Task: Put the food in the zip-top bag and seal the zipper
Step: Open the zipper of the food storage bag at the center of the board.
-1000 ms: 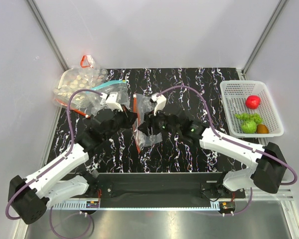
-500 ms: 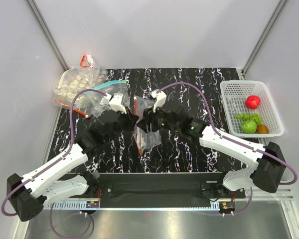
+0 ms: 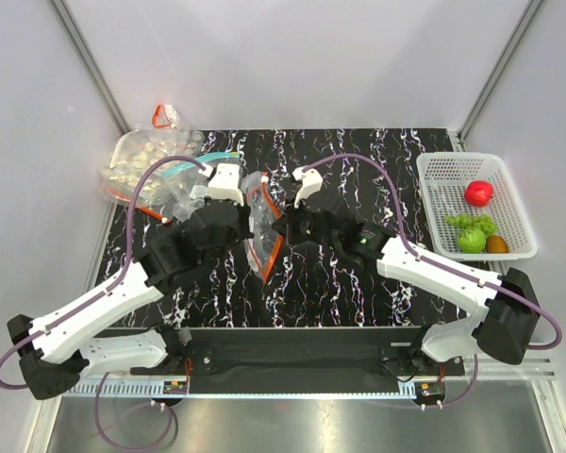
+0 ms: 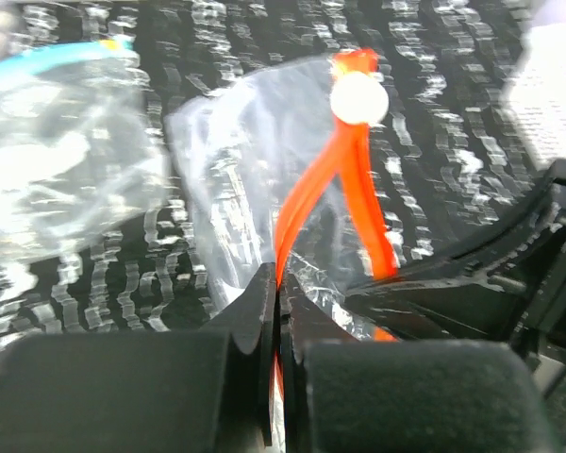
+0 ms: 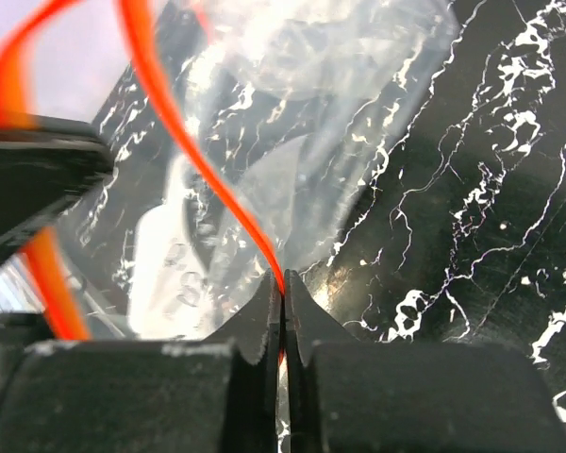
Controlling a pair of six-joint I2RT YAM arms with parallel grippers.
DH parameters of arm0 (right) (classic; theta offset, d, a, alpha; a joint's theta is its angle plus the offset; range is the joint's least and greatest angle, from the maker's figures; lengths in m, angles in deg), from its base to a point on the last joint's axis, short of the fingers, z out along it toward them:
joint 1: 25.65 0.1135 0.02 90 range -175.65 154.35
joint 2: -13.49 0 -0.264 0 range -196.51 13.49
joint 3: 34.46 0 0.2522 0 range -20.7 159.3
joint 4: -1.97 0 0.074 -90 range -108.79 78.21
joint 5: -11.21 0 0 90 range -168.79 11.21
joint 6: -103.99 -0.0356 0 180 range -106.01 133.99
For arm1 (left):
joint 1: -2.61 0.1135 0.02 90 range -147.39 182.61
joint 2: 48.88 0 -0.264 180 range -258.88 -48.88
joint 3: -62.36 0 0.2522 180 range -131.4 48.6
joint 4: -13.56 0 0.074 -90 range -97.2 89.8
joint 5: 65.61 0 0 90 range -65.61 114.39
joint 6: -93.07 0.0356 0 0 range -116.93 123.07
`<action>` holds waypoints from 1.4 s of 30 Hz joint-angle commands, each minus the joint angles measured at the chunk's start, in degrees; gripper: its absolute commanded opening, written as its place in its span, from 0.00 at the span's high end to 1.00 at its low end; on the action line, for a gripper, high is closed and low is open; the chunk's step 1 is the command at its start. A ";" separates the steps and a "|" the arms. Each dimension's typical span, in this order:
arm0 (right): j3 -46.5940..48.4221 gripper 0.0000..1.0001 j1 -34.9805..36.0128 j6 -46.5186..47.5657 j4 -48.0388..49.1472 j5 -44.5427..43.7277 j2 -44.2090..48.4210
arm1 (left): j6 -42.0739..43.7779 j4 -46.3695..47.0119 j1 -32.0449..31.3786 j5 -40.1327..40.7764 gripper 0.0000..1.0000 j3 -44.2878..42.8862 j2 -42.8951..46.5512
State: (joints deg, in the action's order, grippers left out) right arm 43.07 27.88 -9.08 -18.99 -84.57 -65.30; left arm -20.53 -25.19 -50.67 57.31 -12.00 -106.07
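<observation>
The zip-top bag [image 3: 261,219] hangs crumpled between my two grippers over the middle of the table. Its red-orange zipper [image 3: 275,247] is split into two strips, so the mouth stands parted. My left gripper [image 4: 278,288] is shut on one strip of the zipper [image 4: 307,193], below a white slider [image 4: 358,97]. My right gripper [image 5: 283,288] is shut on the other strip [image 5: 184,142]. The food lies in the white basket [image 3: 434,168] at the right: a red fruit [image 3: 478,192], green grapes [image 3: 460,222], a green piece [image 3: 471,240] and a brown ball [image 3: 496,244].
A bag of pale beige pieces [image 3: 143,156] and a clear bag with a teal zipper [image 3: 200,168] lie at the back left, close to my left arm. A small red-orange loop [image 3: 163,115] sits behind them. White walls enclose the black marbled tabletop [image 3: 377,170].
My right gripper has shut on the zipper strip. Both grippers have moved toward the back, and the bag still hangs in a narrow shape.
</observation>
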 commanded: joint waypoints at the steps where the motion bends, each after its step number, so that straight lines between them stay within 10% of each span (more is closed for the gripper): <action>1: 0.84 1.00 -0.89 -3.90 0.87 -3.01 -0.14 | 2.06 -8.81 -2.88 12.41 1.00 -8.20 -4.23; 9: -9.08 1.00 -7.65 -14.54 6.66 0.85 -1.73 | 2.24 -13.60 -5.43 12.43 0.99 -13.42 -14.97; 16: -14.28 1.00 -8.10 -14.46 10.72 1.04 -1.37 | 2.33 -3.59 -5.43 1.46 0.56 -6.21 -16.37; 27: -16.57 1.00 -8.01 -13.58 11.68 0.77 0.21 | 1.62 2.84 -5.52 -7.26 0.35 -2.52 -17.62; 42: -15.34 1.00 -8.01 -12.26 9.49 2.62 5.39 | 2.76 3.37 -5.43 -13.33 0.35 -0.57 -14.44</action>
State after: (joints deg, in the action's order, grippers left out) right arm 25.48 19.78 -22.24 -9.87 -83.02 -61.93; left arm -18.96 -24.47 -55.96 45.14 -12.94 -122.42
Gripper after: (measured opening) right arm 0.012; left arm 0.653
